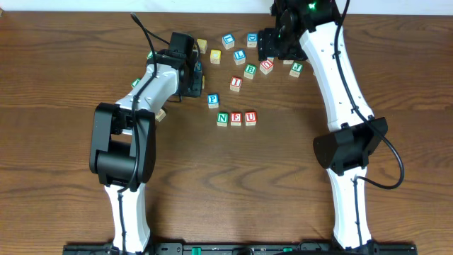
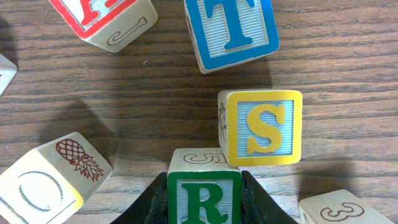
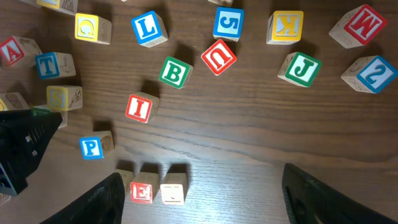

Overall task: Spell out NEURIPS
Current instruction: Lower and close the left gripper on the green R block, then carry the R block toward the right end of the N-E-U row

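Observation:
My left gripper [image 2: 204,198] is shut on the green R cube [image 2: 204,200], which stands on the wood next to a yellow S cube [image 2: 264,127]. Seen from overhead, the left gripper [image 1: 194,76] is at the left of the cube cluster. A row of N [image 1: 222,119], E [image 1: 236,119] and U [image 1: 250,118] lies mid-table. The blue P [image 1: 213,100] and red I [image 1: 236,83] sit loose behind the row. My right gripper [image 3: 205,202] hangs open and empty high over the back cubes; overhead, the right gripper [image 1: 272,47] is at the back.
Loose cubes lie around: T [image 2: 231,31], A [image 2: 102,18], a pineapple cube [image 2: 50,180], a 3 [image 2: 333,208]; also B [image 3: 175,72], a second red U [image 3: 218,56], L [image 3: 148,28], J [image 3: 300,68], K [image 3: 286,26], M [image 3: 359,25].

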`<state>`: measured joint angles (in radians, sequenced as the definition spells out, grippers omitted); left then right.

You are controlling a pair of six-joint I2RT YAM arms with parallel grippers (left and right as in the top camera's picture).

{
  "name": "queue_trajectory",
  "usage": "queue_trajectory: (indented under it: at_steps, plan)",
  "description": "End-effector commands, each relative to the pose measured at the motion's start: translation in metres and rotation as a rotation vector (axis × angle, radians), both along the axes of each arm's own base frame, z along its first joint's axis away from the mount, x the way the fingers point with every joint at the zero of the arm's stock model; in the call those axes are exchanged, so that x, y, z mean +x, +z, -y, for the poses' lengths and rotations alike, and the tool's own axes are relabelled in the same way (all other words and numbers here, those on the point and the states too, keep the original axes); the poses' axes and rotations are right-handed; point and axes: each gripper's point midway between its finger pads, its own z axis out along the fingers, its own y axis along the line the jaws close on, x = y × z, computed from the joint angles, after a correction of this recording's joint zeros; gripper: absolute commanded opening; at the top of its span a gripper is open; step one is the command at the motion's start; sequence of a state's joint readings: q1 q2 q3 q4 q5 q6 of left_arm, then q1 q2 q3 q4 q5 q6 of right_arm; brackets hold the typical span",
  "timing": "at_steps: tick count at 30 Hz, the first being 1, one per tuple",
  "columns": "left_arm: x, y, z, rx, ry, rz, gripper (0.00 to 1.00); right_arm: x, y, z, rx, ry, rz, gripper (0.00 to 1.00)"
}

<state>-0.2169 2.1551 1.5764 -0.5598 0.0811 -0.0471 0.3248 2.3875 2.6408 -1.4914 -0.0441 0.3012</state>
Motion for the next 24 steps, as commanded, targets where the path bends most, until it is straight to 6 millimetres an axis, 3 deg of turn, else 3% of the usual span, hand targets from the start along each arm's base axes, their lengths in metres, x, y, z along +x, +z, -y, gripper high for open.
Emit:
queue_trajectory:
  at_steps: [1,9,13,18,24]
  plan:
    - [0.002,0.028,0.001,-0.017,-0.009,0.053,0.29,-0.001,0.005,0.002,-0.017,0.011,0.016,0.75]
    - [-0.004,0.083,0.003,-0.063,0.049,0.122,0.29,0.006,0.005,0.022,-0.038,-0.03,0.022,0.76]
    - [-0.016,0.103,0.018,-0.098,0.062,0.127,0.29,0.012,0.005,0.044,-0.036,-0.075,0.023,0.76]
    - [-0.037,0.107,0.06,-0.125,0.024,0.097,0.29,0.02,0.006,0.076,-0.036,-0.14,0.023,0.76]
    - [-0.067,0.106,0.124,-0.151,-0.069,0.079,0.29,0.025,0.005,0.115,-0.036,-0.216,0.02,0.77]
